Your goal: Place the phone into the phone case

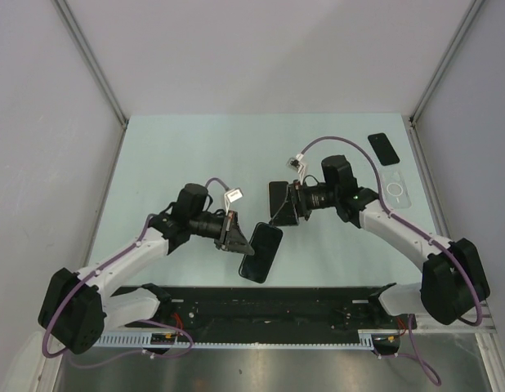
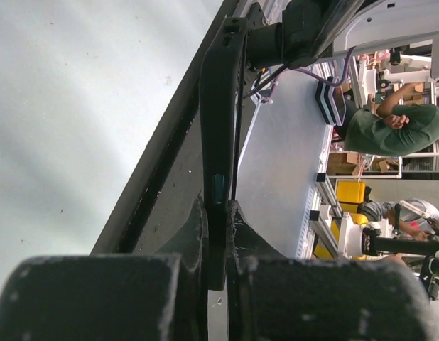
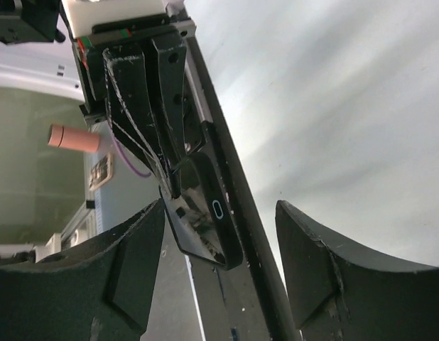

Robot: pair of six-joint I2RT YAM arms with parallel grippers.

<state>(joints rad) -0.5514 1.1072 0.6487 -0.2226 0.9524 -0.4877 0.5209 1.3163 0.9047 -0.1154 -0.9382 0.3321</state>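
Observation:
My left gripper [image 1: 236, 235] is shut on the long side of a black phone [image 1: 261, 251] and holds it tilted above the table's near middle. In the left wrist view the jaws [image 2: 218, 234] clamp its thin edge [image 2: 218, 128]. In the right wrist view the phone [image 3: 205, 213] shows a glossy face and a thick black rim with a blue-ringed button; it looks like it sits in a black case. My right gripper [image 1: 283, 211] is open and empty, just right of and behind the phone. Its fingers [image 3: 127, 270] stand wide apart, the phone beyond them.
A second black phone [image 1: 384, 148] lies flat at the back right of the table. A clear case [image 1: 395, 189] lies just in front of it. The black base rail [image 1: 269, 306] runs along the near edge. Grey walls close in both sides.

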